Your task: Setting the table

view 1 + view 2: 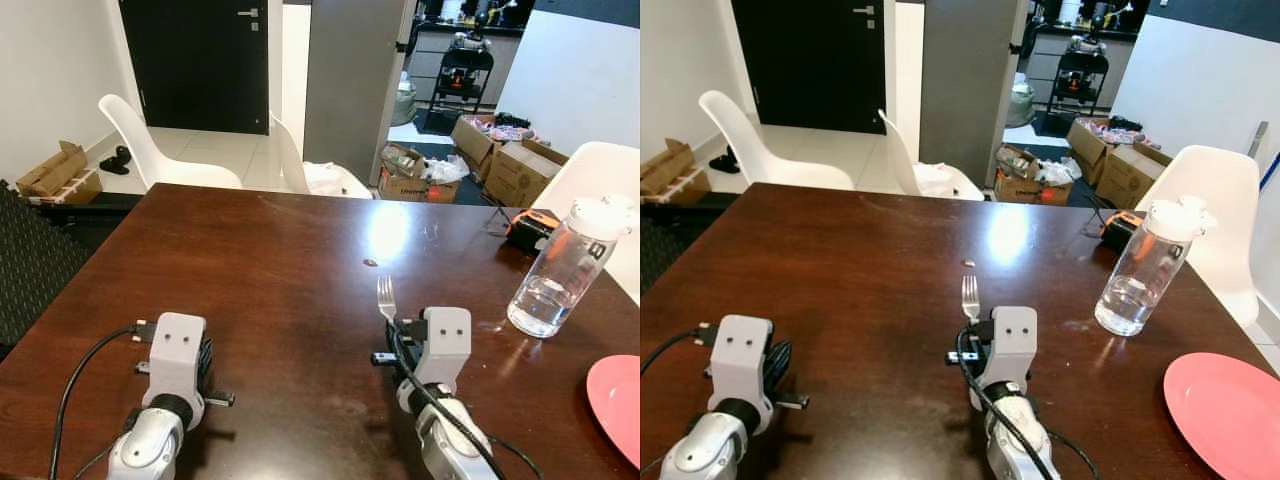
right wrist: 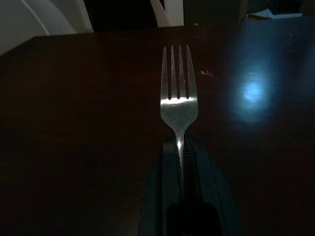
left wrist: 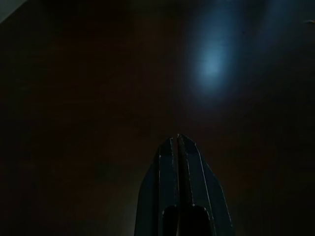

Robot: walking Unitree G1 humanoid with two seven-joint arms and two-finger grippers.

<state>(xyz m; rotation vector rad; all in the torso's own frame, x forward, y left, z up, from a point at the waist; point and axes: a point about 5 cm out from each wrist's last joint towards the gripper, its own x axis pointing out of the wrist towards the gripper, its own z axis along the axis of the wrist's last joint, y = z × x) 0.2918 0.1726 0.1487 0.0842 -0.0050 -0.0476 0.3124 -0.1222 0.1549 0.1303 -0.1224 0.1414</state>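
The head views are being evenly lit and kept sharp — a white glare patch is being reflected off the glossy dark brown wooden table (image 1: pixel 300 260). Both wrist views are being rendered dim — bluish reflections only.

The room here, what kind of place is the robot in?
Most likely a home dining area: a dark wooden table with white chairs around it, a pink plate and a water bottle on top, and the right gripper holding a fork.

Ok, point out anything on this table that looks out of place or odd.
Nothing is spilled or damaged. The pink plate sits at the table's right edge, well away from the fork in the right pincer. A small speck lies mid-table.
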